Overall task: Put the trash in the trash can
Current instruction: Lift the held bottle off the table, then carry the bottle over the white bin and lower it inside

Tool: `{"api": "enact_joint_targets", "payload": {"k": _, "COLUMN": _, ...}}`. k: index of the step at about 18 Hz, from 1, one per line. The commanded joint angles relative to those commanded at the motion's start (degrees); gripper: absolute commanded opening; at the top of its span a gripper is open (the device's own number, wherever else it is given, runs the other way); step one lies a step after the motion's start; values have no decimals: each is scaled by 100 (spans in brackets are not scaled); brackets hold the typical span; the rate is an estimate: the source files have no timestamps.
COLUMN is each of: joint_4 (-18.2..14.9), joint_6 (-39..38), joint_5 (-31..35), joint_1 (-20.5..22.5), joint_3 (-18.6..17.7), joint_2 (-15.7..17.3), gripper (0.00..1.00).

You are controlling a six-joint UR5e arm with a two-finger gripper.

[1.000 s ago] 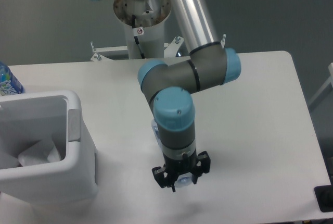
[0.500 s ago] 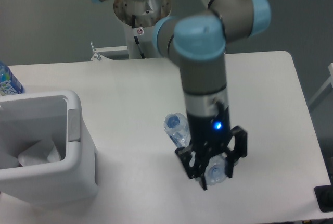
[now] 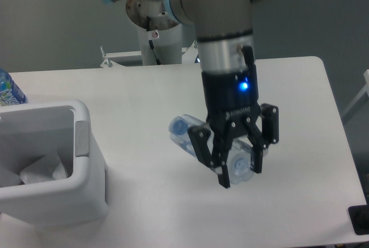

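1. The claw (image 3: 241, 170) hung above the middle of the white table (image 3: 300, 98), its black fingers (image 3: 222, 170) pointing down and toward the near edge.
2. The claw was clenched around the clear bottle (image 3: 199, 138), which lay crosswise between the fingers.
3. The bottle, bluish and slightly crushed, stuck out on both sides of the claw: its capped end pointed left and far, and its wider base showed at the near right, between the fingertips.
4. The bottle was lifted well clear of the table.
5. A blue light (image 3: 244, 85) glowed on the black body of the wrist just above the claw.
6. The arm (image 3: 222, 23) came down from the far top of the scene, grey with light blue joint caps, its base post standing beyond the far edge of the table.
7. The trash can (image 3: 86, 167), a large white boxy bin with a thick rounded rim, stood at the near left of the table, well apart from the claw.
8. A crumpled white wrapper (image 3: 40, 173) lay inside the trash can.
9. A bottle with a blue-and-white label (image 3: 8, 92) showed at the far left edge, just behind the trash can, cut off by the picture's border.
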Motion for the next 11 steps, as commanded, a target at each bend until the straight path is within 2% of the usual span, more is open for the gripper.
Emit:
{"api": "enact_joint_targets", "payload": {"k": 5, "joint_4": 334, "joint_6": 96, "joint_5": 0, "joint_1": -536, "joint_3": 17, "joint_2": 106, "gripper": 51}}
{"api": "enact_joint_targets", "payload": {"k": 11, "joint_4": 335, "joint_6": 106, "joint_5": 18, "joint_1": -1353, "joint_3": -9, "joint_2": 132, "gripper": 51}}
